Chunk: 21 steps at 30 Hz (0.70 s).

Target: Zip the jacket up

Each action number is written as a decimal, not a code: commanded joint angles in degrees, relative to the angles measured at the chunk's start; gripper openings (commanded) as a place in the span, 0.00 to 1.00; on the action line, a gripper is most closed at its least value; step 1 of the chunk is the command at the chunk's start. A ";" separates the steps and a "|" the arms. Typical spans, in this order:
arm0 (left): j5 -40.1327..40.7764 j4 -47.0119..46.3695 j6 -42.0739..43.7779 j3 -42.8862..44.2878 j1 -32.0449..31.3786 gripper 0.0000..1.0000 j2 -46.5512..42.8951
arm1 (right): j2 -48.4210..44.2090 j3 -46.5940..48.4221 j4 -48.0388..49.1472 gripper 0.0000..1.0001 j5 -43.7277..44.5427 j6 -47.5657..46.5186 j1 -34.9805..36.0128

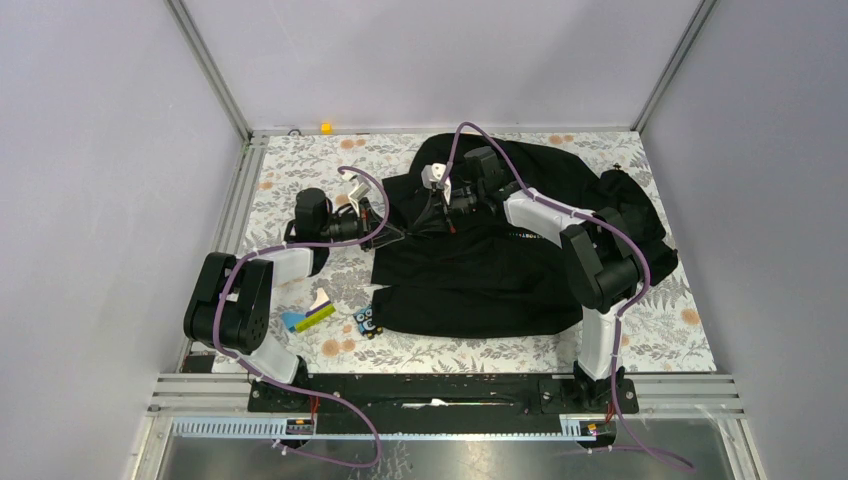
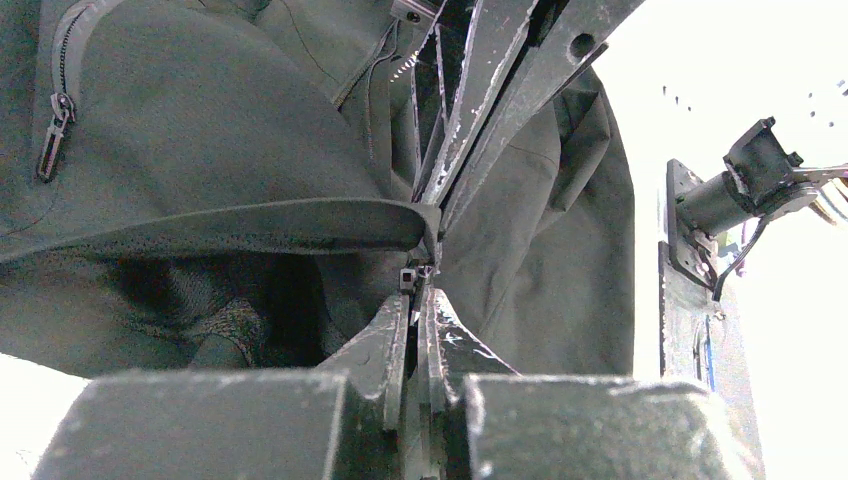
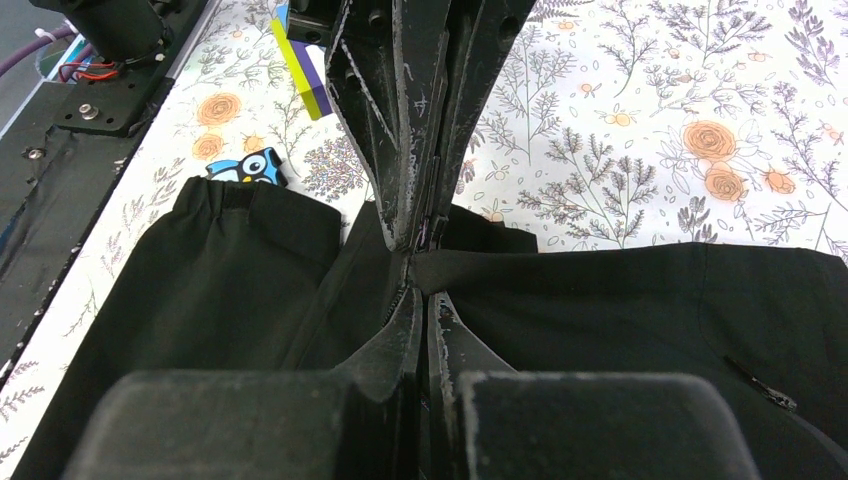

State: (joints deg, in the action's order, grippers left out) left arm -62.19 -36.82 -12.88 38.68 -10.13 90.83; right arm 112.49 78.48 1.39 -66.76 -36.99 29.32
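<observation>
Jacket (image 1: 520, 260) is lying flat across the floral table (image 1: 300, 160), hem end toward the left arm, one cuff sitting near the front edge. Both arms are meeting nose to nose at the hem end of the front zipper. Left gripper (image 2: 418, 292) is pressed together and pinching the fabric edge right at the zipper base. Right gripper (image 3: 422, 296) is also pressed together on the zipper line where the two front panels are joining; the slider itself is hidden between the fingers. Judging by that spot, zipping is only getting started, with nearly the whole run up toward the chest left to close. No containers are showing anywhere; only a yellow-purple block (image 1: 310, 318) and a small blue owl figure (image 1: 368, 322) are lying loose beside the cuff.
</observation>
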 commanded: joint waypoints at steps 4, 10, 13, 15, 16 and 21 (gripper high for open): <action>-1.18 -0.40 2.33 2.63 0.33 0.00 -0.04 | -0.55 0.28 5.64 0.00 1.01 3.18 0.80; -1.27 0.06 2.82 2.63 0.29 0.00 -0.47 | -0.96 -0.85 8.01 0.00 1.79 4.54 0.64; -1.44 0.13 2.87 2.63 0.29 0.00 -0.62 | -0.95 -0.92 8.10 0.00 2.33 4.56 0.54; -1.56 0.11 2.86 2.63 0.30 0.00 -0.64 | -0.87 -0.96 8.10 0.00 2.34 4.53 0.48; -1.52 0.08 2.86 2.63 0.29 0.00 -0.70 | -0.81 -0.91 8.10 0.00 2.34 4.50 0.55; -1.46 0.06 2.87 2.63 0.29 0.00 -0.76 | -1.05 -1.41 8.10 0.00 2.35 4.26 -0.28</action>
State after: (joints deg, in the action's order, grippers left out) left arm -62.17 -35.44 -11.53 39.42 -10.07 90.85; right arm 112.46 77.47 7.22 -64.14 -32.67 29.45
